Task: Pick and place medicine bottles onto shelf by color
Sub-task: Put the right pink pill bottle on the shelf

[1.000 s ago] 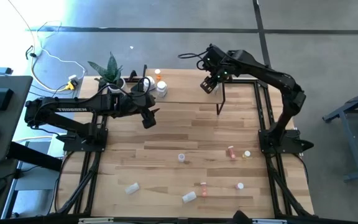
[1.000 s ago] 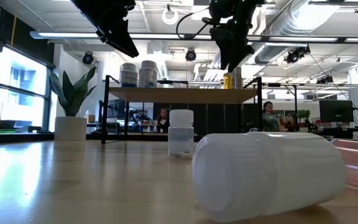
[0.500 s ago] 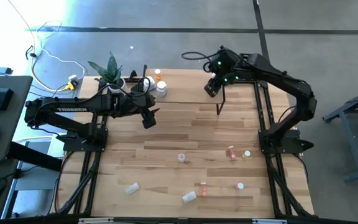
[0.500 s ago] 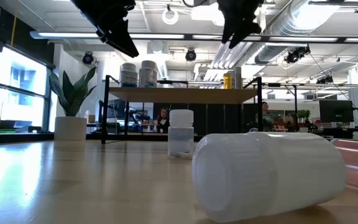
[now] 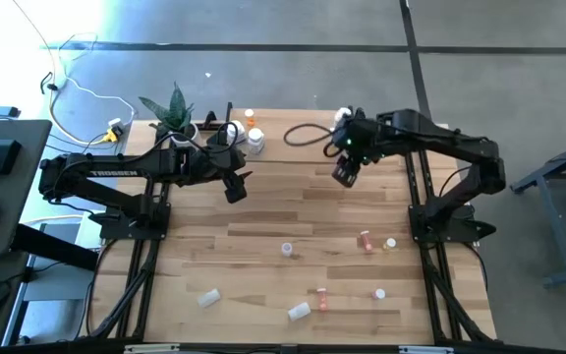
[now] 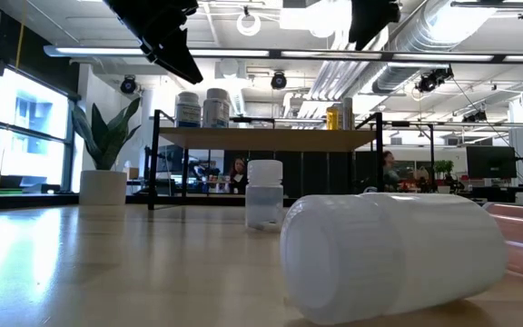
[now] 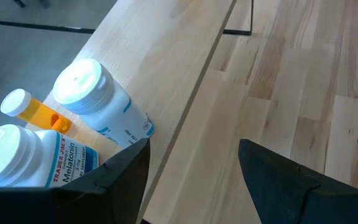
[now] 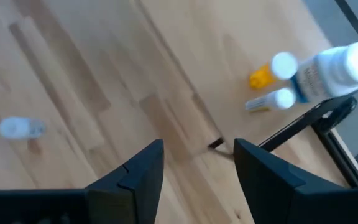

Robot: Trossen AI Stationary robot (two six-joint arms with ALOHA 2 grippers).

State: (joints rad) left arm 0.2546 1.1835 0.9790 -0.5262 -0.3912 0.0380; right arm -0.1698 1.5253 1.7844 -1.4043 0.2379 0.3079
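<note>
The shelf (image 5: pixel 303 133) stands along the table's far edge. Two white medicine bottles (image 7: pixel 98 99) and an orange one (image 7: pixel 33 111) stand at its left end; a yellow one (image 6: pixel 334 116) stands farther right. Several small bottles lie or stand on the tabletop's near half, among them a white one (image 5: pixel 287 250) and a pinkish one (image 5: pixel 366 240). My left gripper (image 5: pixel 236 187) hovers open and empty just near of the shelf's left end. My right gripper (image 5: pixel 347 172) hangs open and empty above the table, near of the shelf's right part.
A potted plant (image 5: pixel 173 116) stands at the table's far left corner beside the shelf. In the low view a lying white bottle (image 6: pixel 393 254) fills the foreground and an upright one (image 6: pixel 264 194) stands behind it. The table's middle (image 5: pixel 283 206) is bare wood.
My right gripper has risen from just above the yellow bottle on the shelf and drawn back toward the table's near edge and slightly right, off the shelf. The yellow bottle stays standing on the shelf. The left arm has kept still.
</note>
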